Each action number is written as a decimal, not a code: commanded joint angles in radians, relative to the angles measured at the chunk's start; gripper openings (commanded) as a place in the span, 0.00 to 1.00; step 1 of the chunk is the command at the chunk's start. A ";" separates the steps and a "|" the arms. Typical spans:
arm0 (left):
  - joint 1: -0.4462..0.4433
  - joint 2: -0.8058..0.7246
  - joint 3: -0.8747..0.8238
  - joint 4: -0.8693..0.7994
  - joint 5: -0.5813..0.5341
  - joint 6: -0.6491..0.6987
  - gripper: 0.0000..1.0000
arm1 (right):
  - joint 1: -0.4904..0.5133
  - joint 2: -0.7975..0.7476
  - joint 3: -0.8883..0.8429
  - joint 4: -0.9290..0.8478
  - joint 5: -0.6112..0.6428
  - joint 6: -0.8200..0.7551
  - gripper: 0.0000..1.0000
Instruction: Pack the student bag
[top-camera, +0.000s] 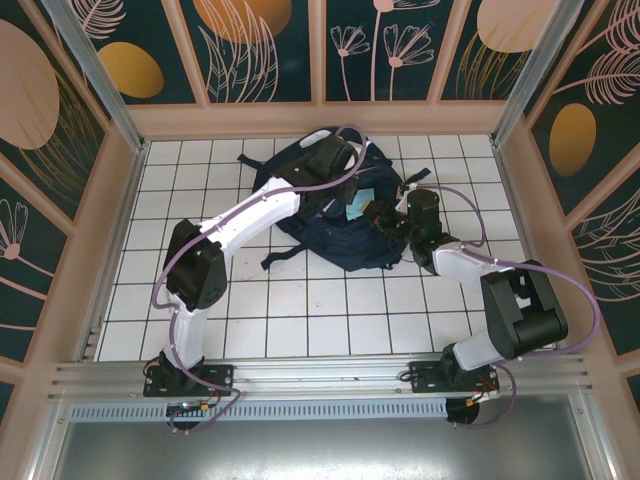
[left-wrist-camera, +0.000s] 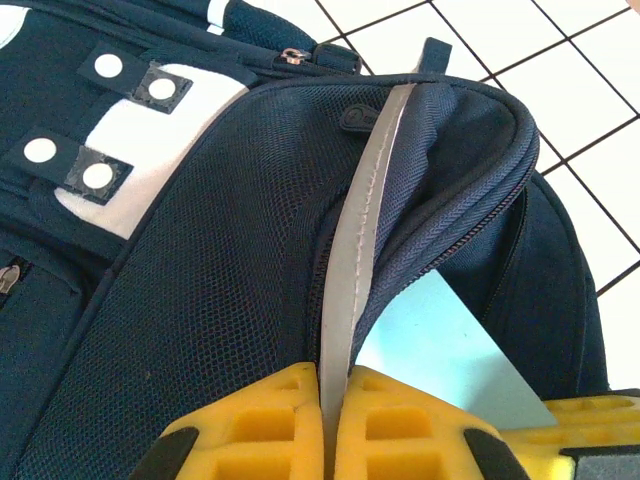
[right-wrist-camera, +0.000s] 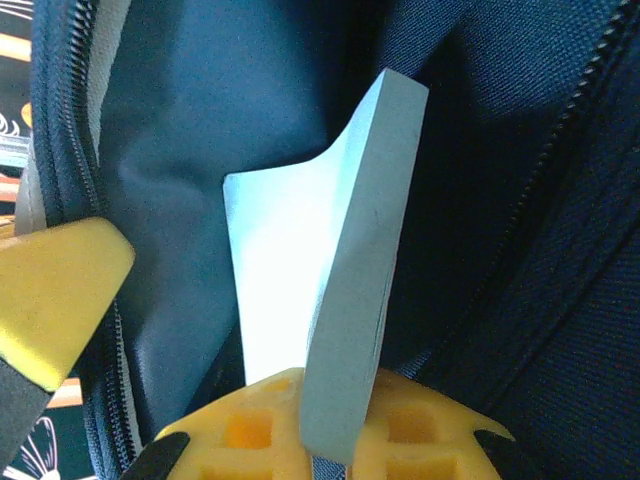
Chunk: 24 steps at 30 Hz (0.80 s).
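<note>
With left hand (left-wrist-camera: 330, 395) clenched on the bag's (top-camera: 335, 240) stripe (left-wrist-camera: 365, 230), holds its mouth open mid-table (top-camera: 300, 310). With right hand (right-wrist-camera: 335, 425), grasps a pale pad (right-wrist-camera: 365, 230), long axis aimed straight into that opening dead ahead, partly inside.

- On my overhead feed the left arm (top-camera: 245, 218) and right arm (top-camera: 465, 265) look like the same build: glossy white link shells between bulky black joint housings.
- A lavender cable (top-camera: 163, 280) runs outside each arm.
- Each arm is bolted to a black base plate (top-camera: 185, 380). There may be small connectors beside it, but it's too small for me to be sure.
- The left gripper (left-wrist-camera: 330, 380) and right gripper (right-wrist-camera: 335, 400) have yellow moulded fingers with square recesses and black backing at the outer edges.
</note>
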<state>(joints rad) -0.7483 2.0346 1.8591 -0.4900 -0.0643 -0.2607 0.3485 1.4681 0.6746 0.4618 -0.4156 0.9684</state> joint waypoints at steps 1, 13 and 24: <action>-0.006 -0.110 -0.001 0.170 -0.019 -0.021 0.00 | 0.007 -0.019 -0.001 -0.044 0.032 0.012 0.00; -0.006 -0.165 -0.073 0.215 -0.018 -0.009 0.00 | 0.008 -0.042 -0.005 -0.083 0.153 -0.025 0.00; -0.006 -0.207 -0.184 0.259 0.078 -0.044 0.00 | 0.040 0.176 0.149 0.075 -0.014 0.002 0.03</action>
<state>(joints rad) -0.7517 1.9285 1.6737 -0.3622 -0.0242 -0.2752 0.3798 1.6108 0.7921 0.4732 -0.3882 0.9577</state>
